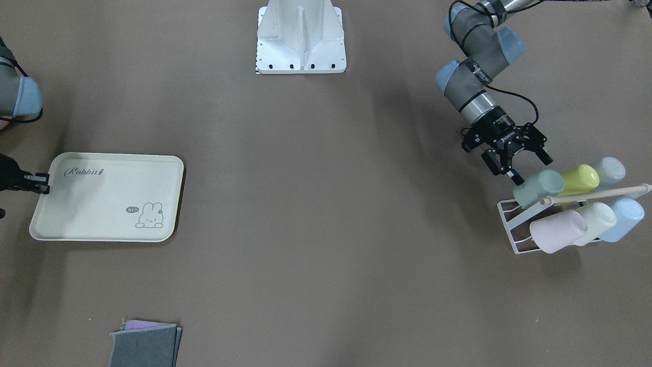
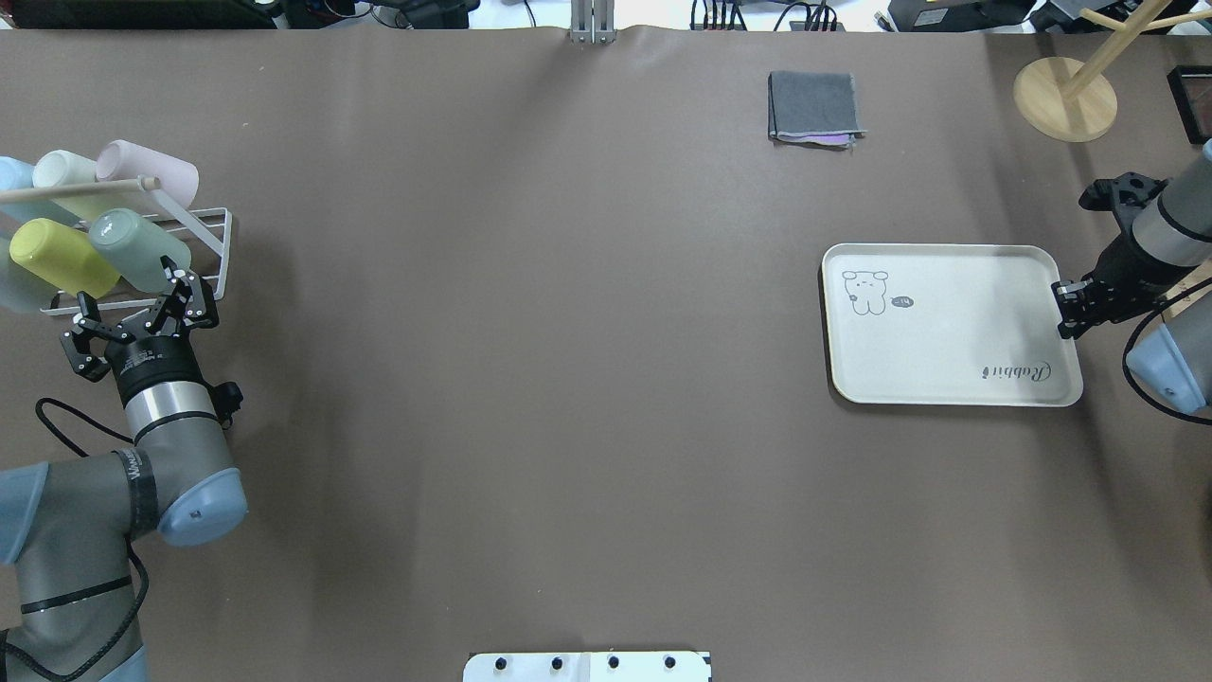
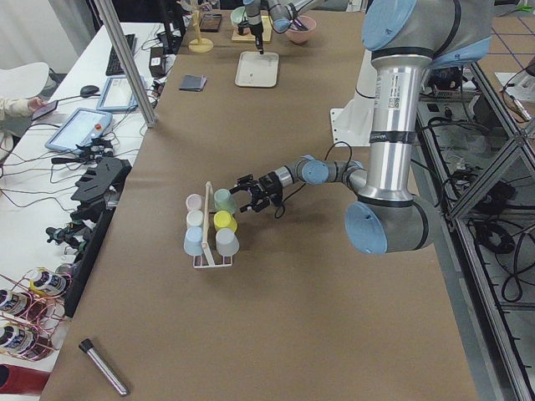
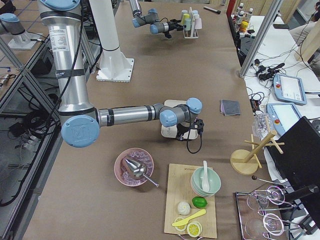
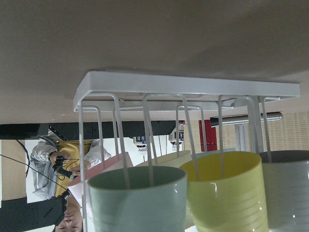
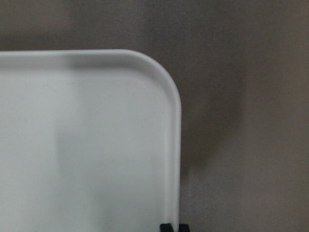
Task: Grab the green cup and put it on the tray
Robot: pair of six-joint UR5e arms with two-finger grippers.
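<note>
L gripper: black two-finger left gripper [image 2: 137, 313] w/ jaws spread wide, just short of the cup rack, aimed at the green cup's mouth; nothing between the fingers yet. Wide spread prob so the fingers can go either side of the cup wall
Green cup: small matte teal-green plastic tumbler [image 2: 139, 248], lying tilted on a rack prong, mouth toward the L gripper, end slot of the nearer row. In wrist view its rim [image 5: 137, 180] fills the lower left, white wires running into it – so it has to slide off along the prong, not lift straight up
Neighbours: yellow-green plastic cup [image 2: 62, 258] touching/just beside the green one, so little side room for the far finger; pale whitish cup [image 2: 64, 172], pink cup [image 2: 149, 170] and light blue cup [image 1: 624, 218] in the other slots
Rack: white wire cup rack [image 2: 210, 239] w/ a wooden dowel handle [image 2: 80, 188] across the top; holds cups on their sides to drain
R gripper: black right gripper [image 2: 1075, 308] at the tray's short edge, jaws pressed nearly together on the rim by the look of it – prob starting to move the tray
Tray: cream rectangular plastic tray w/ "Rabbit" script and bunny [image 2: 947, 332], nothing on it, well apart from the rack, across the table
Far: folded grey cloth [image 2: 814, 106], round wooden stand base [image 2: 1064, 98] – not involved
Stage: approach, grasp not yet made
</note>
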